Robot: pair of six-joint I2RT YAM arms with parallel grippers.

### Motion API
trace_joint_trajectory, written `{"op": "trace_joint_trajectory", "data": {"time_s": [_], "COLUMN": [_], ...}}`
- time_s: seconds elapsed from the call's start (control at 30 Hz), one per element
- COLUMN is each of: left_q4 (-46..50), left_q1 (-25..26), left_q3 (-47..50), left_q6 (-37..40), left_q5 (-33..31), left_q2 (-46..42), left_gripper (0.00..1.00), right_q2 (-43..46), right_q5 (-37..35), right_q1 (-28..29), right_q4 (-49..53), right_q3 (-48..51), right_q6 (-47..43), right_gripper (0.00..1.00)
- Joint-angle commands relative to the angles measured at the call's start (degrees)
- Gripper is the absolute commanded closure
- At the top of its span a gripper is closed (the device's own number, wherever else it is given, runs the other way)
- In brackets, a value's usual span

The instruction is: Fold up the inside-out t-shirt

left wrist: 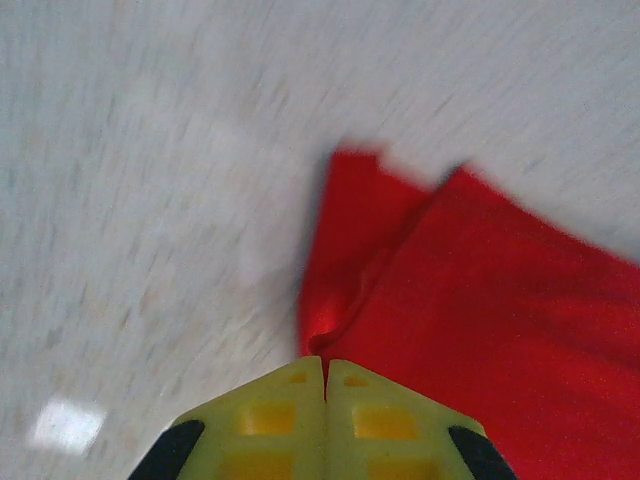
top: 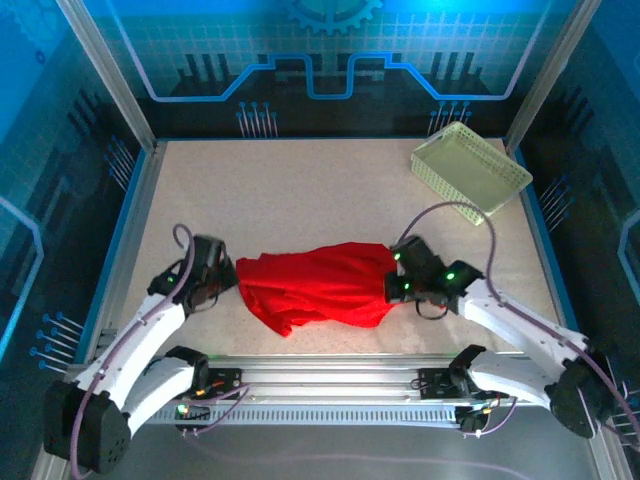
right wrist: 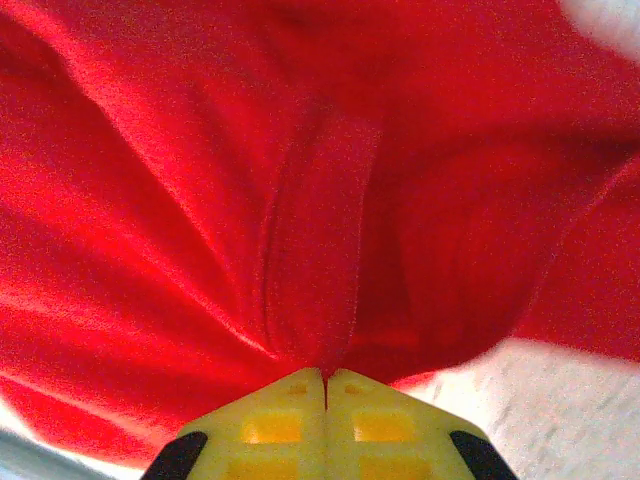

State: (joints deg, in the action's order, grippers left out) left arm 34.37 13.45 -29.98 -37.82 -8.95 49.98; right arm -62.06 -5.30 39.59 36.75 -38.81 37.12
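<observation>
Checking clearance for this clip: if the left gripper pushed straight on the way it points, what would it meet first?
The red t-shirt: the left gripper is shut on its edge, so cloth lies right ahead; beyond that fold, seemingly just table.

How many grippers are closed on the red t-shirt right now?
2. The left gripper pinches the t-shirt at its left end; the right gripper pinches its right end. Both are shut on the cloth.

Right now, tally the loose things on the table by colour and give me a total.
Red: 1, the t-shirt
Pale yellow-green: 1, the basket
Total: 2
</observation>
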Motion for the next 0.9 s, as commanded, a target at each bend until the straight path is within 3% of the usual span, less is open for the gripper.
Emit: {"op": "trace_joint_trajectory", "data": {"time_s": [0.0,0.03,0.13,0.2,0.23,0.33,0.43,0.57,0.87], "left_q4": [1.7,2.3,4.4,6.8,7.7,9.4,7.4,5.0,2.3], "left_q1": [-0.5,-0.6,-0.7,-1.0,-1.4,-2.9,-3.3,-3.3,-3.1], "left_q3": [6.8,8.7,10.6,8.3,6.3,-1.6,-9.0,-16.6,-21.1], "left_q6": [-7.8,-9.4,-11.6,-11.0,-9.7,-5.1,-0.6,2.5,6.3], "left_q5": [6.4,7.2,6.2,3.5,2.1,-2.0,-4.1,-2.3,0.0], "left_q2": [-4.8,-5.9,-8.2,-8.5,-8.1,-5.3,1.4,15.4,33.8], "left_gripper": [1.00,1.00,0.85,0.69,0.56,0.41,0.36,0.36,0.42], "right_q2": [-3.3,-4.6,-6.2,-5.8,-5.4,-4.5,-3.7,-3.2,-3.7], "right_q5": [-0.7,-1.7,-4.2,-6.0,-7.5,-12.8,-16.5,-15.1,-12.6], "right_q1": [5.2,6.1,7.2,7.2,7.3,7.1,5.8,1.4,-1.1], "right_q4": [2.7,3.9,5.9,6.8,7.8,11.5,12.9,10.7,6.6], "right_q3": [3.2,3.5,2.1,-0.3,-2.0,-7.1,-10.1,-11.0,-9.3], "right_q6": [9.5,10.7,11.3,9.8,8.8,6.0,2.9,0.0,-0.6], "right_gripper": [1.00,1.00,0.99,0.80,0.69,0.46,0.38,0.38,0.38]}}
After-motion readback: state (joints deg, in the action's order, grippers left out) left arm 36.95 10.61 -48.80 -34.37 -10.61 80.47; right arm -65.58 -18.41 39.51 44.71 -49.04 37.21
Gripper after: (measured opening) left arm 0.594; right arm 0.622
